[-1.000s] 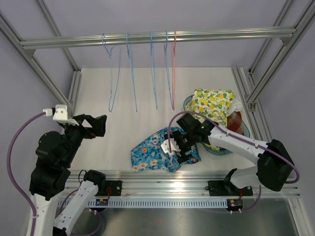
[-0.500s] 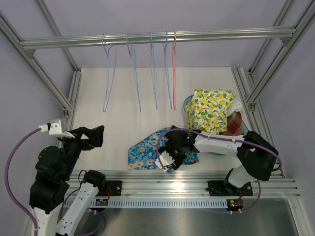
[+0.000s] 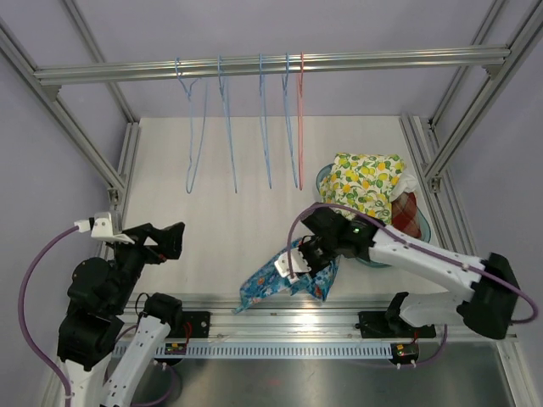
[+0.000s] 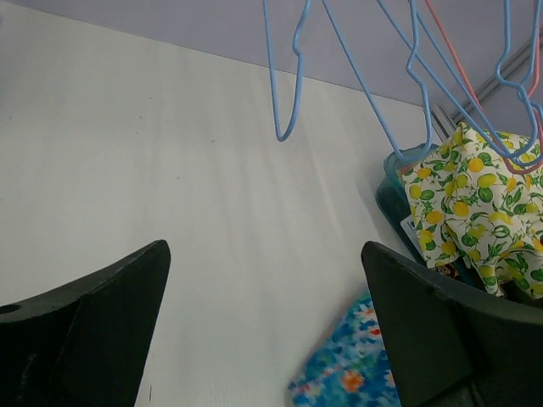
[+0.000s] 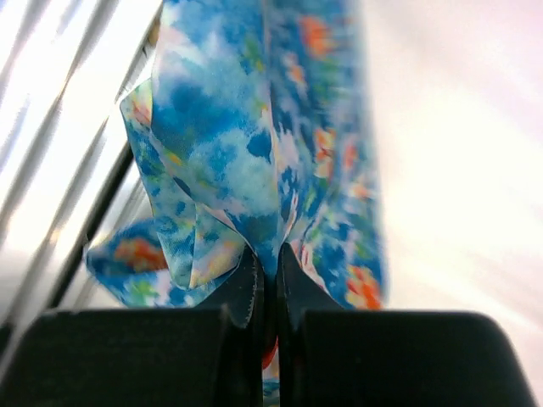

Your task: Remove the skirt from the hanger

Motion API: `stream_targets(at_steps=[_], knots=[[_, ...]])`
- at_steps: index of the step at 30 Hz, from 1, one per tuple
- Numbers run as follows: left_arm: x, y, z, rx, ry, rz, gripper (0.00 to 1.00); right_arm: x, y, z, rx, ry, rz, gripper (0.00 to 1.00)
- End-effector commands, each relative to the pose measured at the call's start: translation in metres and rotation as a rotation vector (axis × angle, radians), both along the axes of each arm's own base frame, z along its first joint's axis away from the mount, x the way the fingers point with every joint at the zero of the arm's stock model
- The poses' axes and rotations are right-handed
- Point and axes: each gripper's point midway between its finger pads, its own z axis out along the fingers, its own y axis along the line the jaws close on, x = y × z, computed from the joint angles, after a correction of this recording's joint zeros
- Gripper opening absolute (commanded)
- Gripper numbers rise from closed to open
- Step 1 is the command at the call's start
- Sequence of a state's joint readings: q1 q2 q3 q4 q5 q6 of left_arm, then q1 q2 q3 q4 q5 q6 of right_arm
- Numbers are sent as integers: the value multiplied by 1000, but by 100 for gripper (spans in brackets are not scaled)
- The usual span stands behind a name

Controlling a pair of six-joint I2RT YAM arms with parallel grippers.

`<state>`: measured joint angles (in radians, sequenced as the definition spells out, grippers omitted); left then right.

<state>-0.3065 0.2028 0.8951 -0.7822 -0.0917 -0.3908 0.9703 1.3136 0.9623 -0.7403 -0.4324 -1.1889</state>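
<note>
We see the skirt (image 3: 263,288), blue with little flowers, all bunched up at the near edge of the bench (image 3: 212,186). The right fingers (image 5: 242,297) pinch a fold of it tight. Five thin hangers (image 3: 299,127), four blue and one pink, hang on the rail (image 3: 339,61), well apart from it.

Bright, even light across the top view, shadows soft and faint. Over to the right wrist: the blue floral skirt (image 5: 254,127) is blurred, white glare washing out the right side. Left wrist view sharp, lower corners dark.
</note>
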Motion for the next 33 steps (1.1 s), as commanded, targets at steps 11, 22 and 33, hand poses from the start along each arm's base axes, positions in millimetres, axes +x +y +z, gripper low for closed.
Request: stream_targets(at_steps=[11, 22, 33], knots=[[9, -28, 13, 2, -117, -149, 99, -3, -78, 188, 533, 9, -641, 0], [13, -29, 29, 52, -154, -160, 99, 32, -175, 269, 915, -197, -1237, 0], [9, -29, 39, 46, -178, -165, 99, 78, -193, 283, 945, -194, -1642, 0]])
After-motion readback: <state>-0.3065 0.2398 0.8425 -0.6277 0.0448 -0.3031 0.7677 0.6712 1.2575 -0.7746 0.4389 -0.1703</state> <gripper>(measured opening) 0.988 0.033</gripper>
